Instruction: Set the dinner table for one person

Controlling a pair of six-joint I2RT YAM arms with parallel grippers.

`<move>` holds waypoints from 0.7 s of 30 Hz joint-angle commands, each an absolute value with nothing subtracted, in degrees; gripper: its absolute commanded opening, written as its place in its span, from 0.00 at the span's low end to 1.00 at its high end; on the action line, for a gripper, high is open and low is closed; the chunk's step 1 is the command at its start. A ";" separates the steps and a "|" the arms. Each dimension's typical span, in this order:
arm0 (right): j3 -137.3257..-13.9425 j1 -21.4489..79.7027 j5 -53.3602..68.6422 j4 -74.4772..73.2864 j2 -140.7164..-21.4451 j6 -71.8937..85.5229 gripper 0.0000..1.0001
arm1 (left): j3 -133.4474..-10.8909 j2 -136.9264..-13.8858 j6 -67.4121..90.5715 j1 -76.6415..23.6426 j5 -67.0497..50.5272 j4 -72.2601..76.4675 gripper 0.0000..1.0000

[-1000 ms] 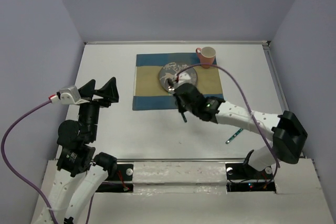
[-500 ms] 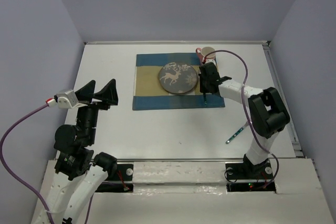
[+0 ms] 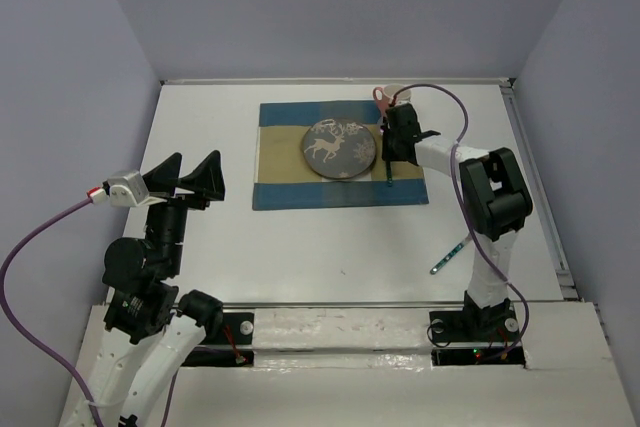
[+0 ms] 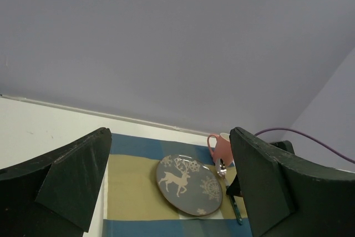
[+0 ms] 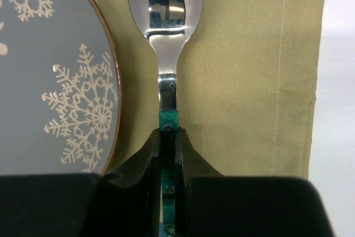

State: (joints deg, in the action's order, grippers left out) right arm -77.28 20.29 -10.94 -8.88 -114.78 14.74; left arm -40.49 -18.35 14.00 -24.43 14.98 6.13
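Observation:
On the white dinner table [image 3: 300, 247] lies a blue-and-tan placemat [image 3: 280, 157] with a grey deer plate [image 3: 340, 147] on it. A pink mug [image 3: 392, 97] stands at the mat's far right corner. My right gripper [image 3: 391, 150] is just right of the plate, shut on the green handle of a spoon [image 5: 165, 15]. The spoon's bowl points toward the mug, low over the tan stripe [image 5: 249, 81] beside the plate's rim [image 5: 108, 81]. My left gripper [image 3: 190, 175] hangs open and empty over the table's left side, well off the mat.
A second green-handled utensil [image 3: 446, 258] lies on the bare table at the near right. Raised walls enclose the table on the left, back and right. From the left wrist, the plate [image 4: 188, 184] and mug [image 4: 222, 148] show between the open fingers.
My right arm has swung the spoon from the plate's near edge to the plate's right side, beside the mug, and folded back. The left gripper has barely moved and stays open.

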 commanded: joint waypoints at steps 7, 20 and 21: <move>-77.44 19.25 -7.30 -5.80 -113.56 17.13 0.00 | -40.78 -19.07 13.71 -24.70 14.59 8.70 0.99; -73.92 19.25 -7.39 -6.24 -110.83 19.34 0.17 | -40.69 -18.46 13.89 -24.70 14.24 8.70 0.99; -73.92 19.25 -7.21 -6.24 -110.83 19.51 0.24 | -40.69 -18.54 13.89 -24.70 14.33 8.70 0.99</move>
State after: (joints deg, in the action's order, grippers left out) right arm -74.17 19.53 -7.07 -8.49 -113.78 18.37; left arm -40.49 -18.50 14.02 -24.43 14.96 6.13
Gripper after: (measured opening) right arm 0.165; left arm 0.989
